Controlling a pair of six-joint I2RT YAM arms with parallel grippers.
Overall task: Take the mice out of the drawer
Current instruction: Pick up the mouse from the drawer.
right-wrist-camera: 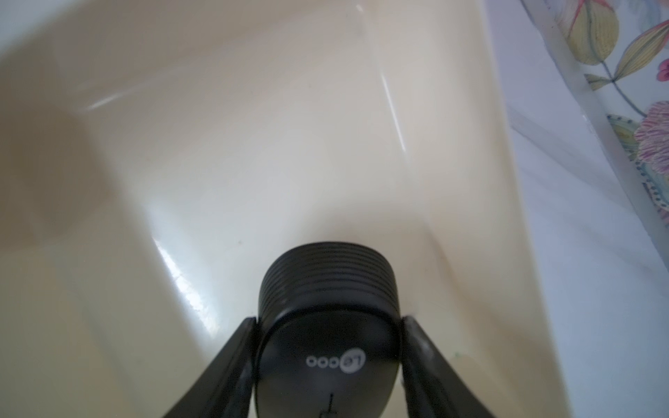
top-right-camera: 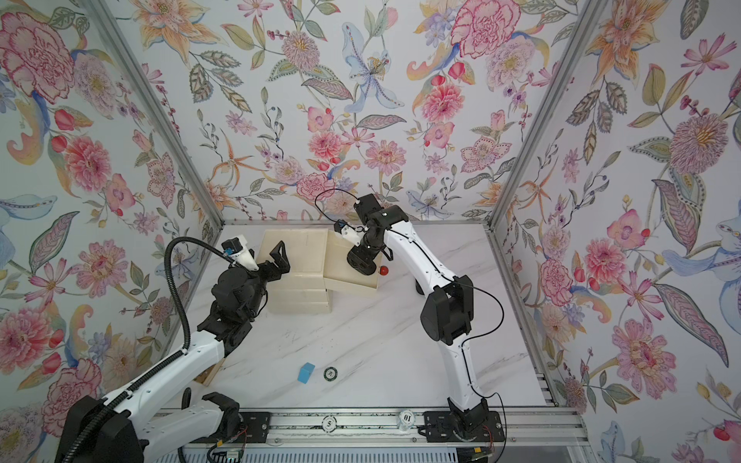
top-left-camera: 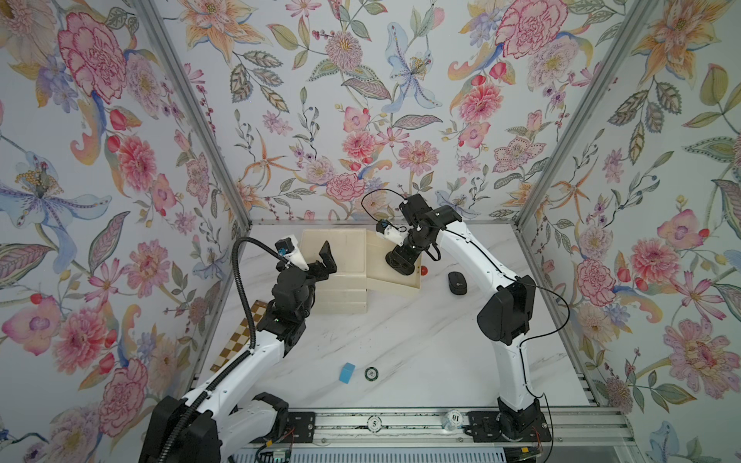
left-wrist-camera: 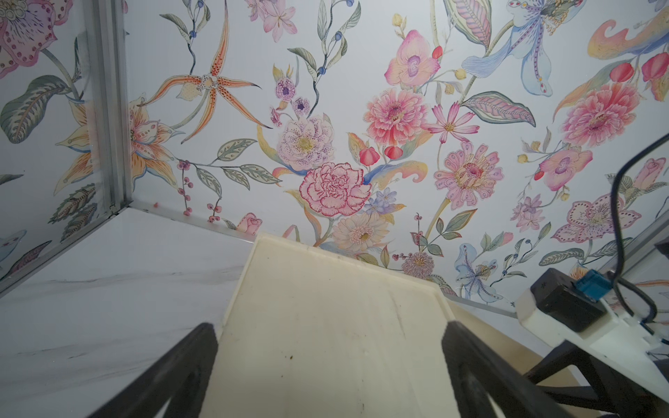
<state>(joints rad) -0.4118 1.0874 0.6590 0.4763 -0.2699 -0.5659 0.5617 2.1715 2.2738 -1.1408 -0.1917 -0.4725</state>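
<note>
In both top views I see a cream drawer unit at the far side of the marble table. Its drawer is pulled out to the right. My right gripper points down into that drawer, and its fingertips are hidden there. My left gripper hovers over the unit's top, spread wide and holding nothing. In a top view, a loose mouse, black, lies on the table just right of the drawer. A small red knob sits on the drawer's front. Towards the near edge, a blue block and a round chip lie close together, well apart from the drawer. A checkered board shows under my left arm.

Left wrist view: the left gripper's two dark fingers stand far apart over the unit's cream top.

Right wrist view: the right gripper is closed on a black mouse inside the drawer. One finger presses on each side, and the mouse's white logo faces the camera. I cannot tell whether this mouse rests on the drawer floor or is lifted.
</note>
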